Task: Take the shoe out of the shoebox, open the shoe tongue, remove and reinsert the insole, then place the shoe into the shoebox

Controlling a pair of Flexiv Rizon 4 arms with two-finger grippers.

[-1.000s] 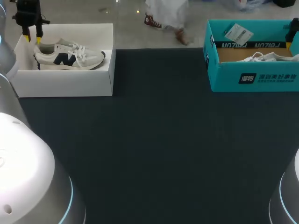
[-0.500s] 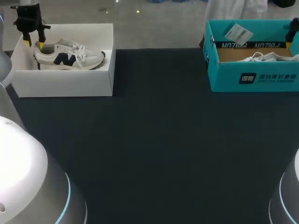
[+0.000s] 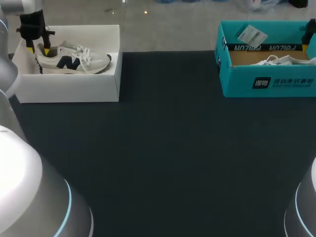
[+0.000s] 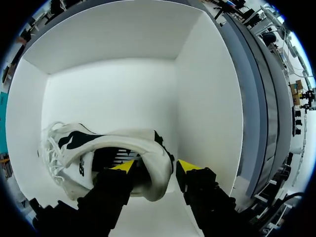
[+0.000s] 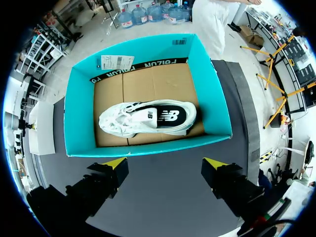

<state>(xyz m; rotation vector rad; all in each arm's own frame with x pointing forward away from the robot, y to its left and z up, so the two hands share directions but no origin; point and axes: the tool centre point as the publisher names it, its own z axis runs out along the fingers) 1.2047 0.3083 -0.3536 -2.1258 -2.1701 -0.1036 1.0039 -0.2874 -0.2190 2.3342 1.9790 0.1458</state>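
Loosely, left gripper (image 4: 155,166) straddles shoe (image 4: 111,142) (shoebox (image 4: 210,98) corner).

A white-and-grey sneaker (image 3: 74,60) with a navy side logo lies in the open white shoebox (image 3: 69,89), heel at the box's left end, apparently resting on its sole. Well to the right of that box, a teal shoebox (image 3: 237,79) holds a second white sneaker (image 5: 148,118) standing on its sole.

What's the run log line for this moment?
phase: shoe pickup | left gripper: open, fingers astride heel of white shoe in white shoebox | right gripper: open, near teal shoebox | shoe not yet lifted
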